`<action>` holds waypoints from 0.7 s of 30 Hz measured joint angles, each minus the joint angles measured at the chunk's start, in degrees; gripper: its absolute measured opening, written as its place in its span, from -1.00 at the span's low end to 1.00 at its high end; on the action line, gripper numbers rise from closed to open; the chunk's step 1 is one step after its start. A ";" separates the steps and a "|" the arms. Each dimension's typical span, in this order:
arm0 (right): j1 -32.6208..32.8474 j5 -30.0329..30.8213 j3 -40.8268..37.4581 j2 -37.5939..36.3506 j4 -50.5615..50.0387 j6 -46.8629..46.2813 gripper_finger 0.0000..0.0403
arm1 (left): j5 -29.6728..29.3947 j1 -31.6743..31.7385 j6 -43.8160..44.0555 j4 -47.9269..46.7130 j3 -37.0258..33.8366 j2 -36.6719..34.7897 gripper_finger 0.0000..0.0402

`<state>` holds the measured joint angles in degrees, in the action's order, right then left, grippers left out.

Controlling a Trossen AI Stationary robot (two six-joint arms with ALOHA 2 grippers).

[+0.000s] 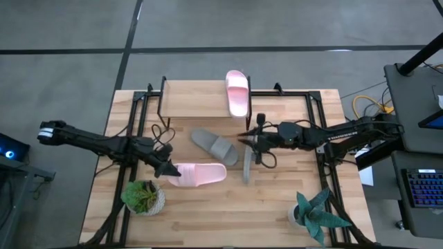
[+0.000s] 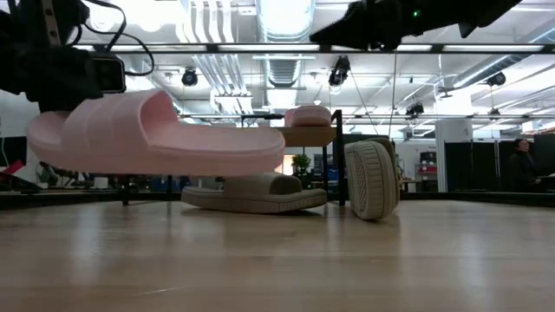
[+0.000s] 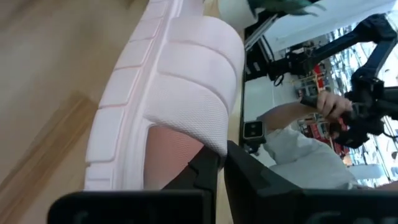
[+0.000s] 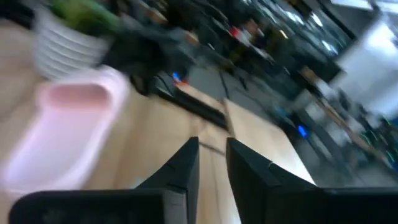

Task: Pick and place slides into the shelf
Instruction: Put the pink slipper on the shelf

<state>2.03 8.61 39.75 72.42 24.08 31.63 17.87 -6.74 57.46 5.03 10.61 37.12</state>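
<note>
My left gripper (image 1: 166, 170) is shut on a light pink slide (image 1: 201, 174), which hangs clear of the table (image 2: 156, 130). A second pink slide (image 1: 237, 93) lies sole down on the shelf's (image 1: 197, 97) wood top at its right end. One grey slide (image 1: 214, 146) lies flat on the table. Another grey slide (image 2: 371, 179) stands on its side edge, its sole toward one side of the table. My right gripper (image 1: 248, 140) hovers above that one, its fingers a narrow gap apart (image 4: 212, 146) with nothing between them. My left gripper pinches the edge of the pink slide's wide strap (image 3: 208, 140), one finger (image 3: 202, 171) under the strap and one outside it. The fingers come from the table's left, slanting slightly down. The slide is lifted clear and nearly level, its free end (image 2: 260, 160) a little lower.
A leafy potted plant (image 1: 144, 197) stands near the front left, just in front of my left gripper. A spiky potted plant (image 1: 315, 214) stands at the front right. Black frame rails (image 1: 320, 138) run along both table sides. A person in white (image 3: 298, 149) is beyond the table.
</note>
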 joint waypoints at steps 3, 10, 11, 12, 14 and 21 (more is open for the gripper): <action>1.54 -1.66 0.04 0.00 0.34 4.92 -0.50 | -1.20 0.00 -2.08 0.77 0.00 -1.36 -1.00; 8.09 -0.90 0.04 0.00 0.22 29.78 -0.05 | -8.53 0.00 -8.11 7.53 0.02 -4.22 -1.00; 9.07 0.20 0.04 0.00 0.48 33.54 0.01 | -8.92 0.00 -8.64 9.07 0.02 -4.53 -1.00; 10.06 2.14 0.04 0.00 0.93 36.85 0.05 | -9.01 0.00 -8.95 10.37 0.02 -4.79 -1.00; 11.68 7.70 0.04 0.00 1.69 42.09 0.13 | -9.10 0.00 -10.00 12.50 0.04 -5.06 -1.00; 14.17 18.52 0.04 0.00 0.94 47.97 0.25 | -9.42 0.00 -10.26 13.55 0.04 -4.00 -1.00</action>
<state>16.20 27.13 39.79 72.42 25.02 79.60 8.45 -6.74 47.20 18.59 10.66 33.12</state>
